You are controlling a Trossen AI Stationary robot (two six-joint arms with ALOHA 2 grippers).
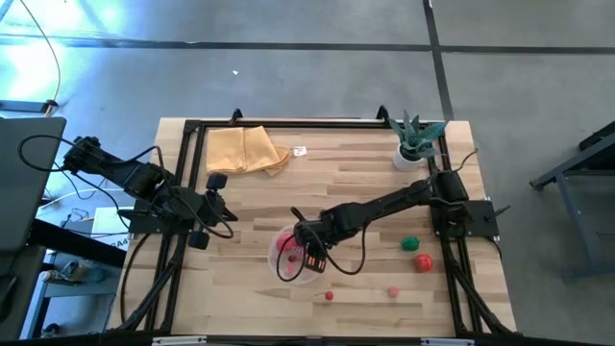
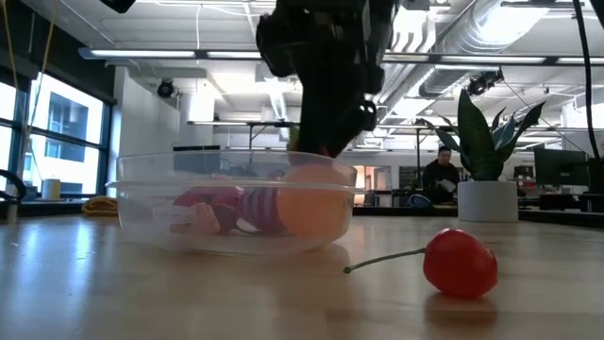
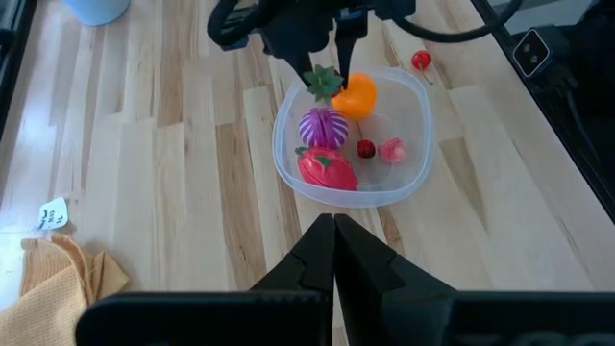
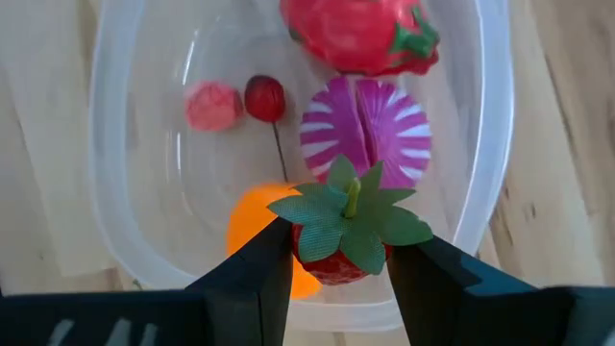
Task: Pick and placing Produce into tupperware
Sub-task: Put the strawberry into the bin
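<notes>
The clear tupperware stands on the table near its middle. In it lie an orange fruit, a purple-and-white striped piece, a big red fruit, a cherry and a pink berry. My right gripper hangs over the tupperware's rim, shut on a red toy strawberry with a green leafy top. My left gripper waits shut at the table's left side, touching nothing. More produce lies loose toward the table's right and near edges. My right gripper pinches the strawberry's red body between its two fingers, just under the leafy cap. The fingers come from above, slanting steeply down. The strawberry hangs clear, above the orange fruit inside the tupperware, its leafy cap turned up toward the wrist.
A green piece, a red one, a pink one and a stemmed cherry lie on the table right of and nearer than the tupperware. A folded yellow cloth lies at the far left, a potted plant far right.
</notes>
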